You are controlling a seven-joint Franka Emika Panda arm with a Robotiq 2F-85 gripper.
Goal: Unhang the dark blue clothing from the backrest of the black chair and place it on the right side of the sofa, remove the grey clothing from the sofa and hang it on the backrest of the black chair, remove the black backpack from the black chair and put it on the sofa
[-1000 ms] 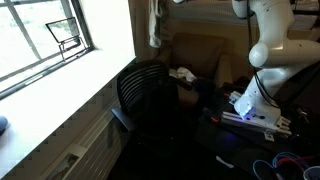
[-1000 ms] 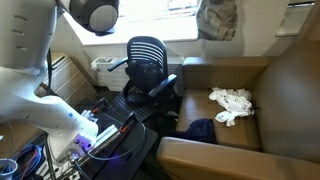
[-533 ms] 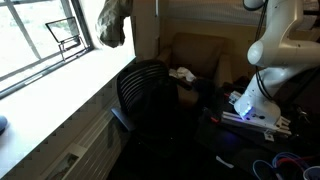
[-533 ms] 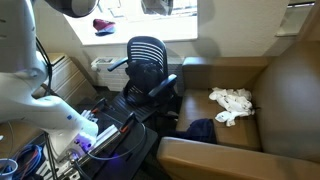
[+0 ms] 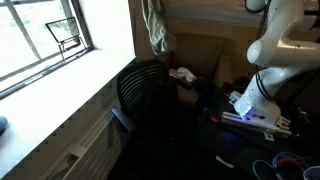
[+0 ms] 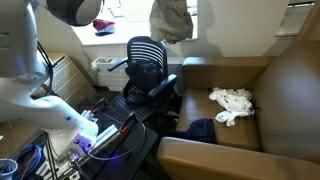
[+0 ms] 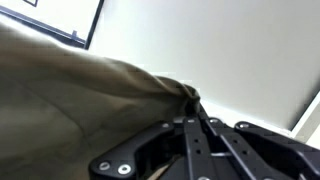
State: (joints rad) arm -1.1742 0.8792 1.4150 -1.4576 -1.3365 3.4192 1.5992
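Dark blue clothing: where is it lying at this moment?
In an exterior view the dark blue clothing lies at the front edge of the sofa seat, against the sofa's near arm and close to the crumpled whitish garment.

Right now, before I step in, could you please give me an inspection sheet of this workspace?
Surface: brown sofa, two garments on its seat.
Job's things: grey-tan garment hangs in the air, higher than the black chair; backrest has nothing hung on it; dark blue clothing at the seat's front edge; whitish cloth on the seat; backpack on the black chair's seat.
Clutter: dark gear by the arm's base.
Grippers: gripper, fingers shut on the grey-tan garment.
Cables: coloured cables loose near the base.
Surroundings: window beside the chair; white robot arm.
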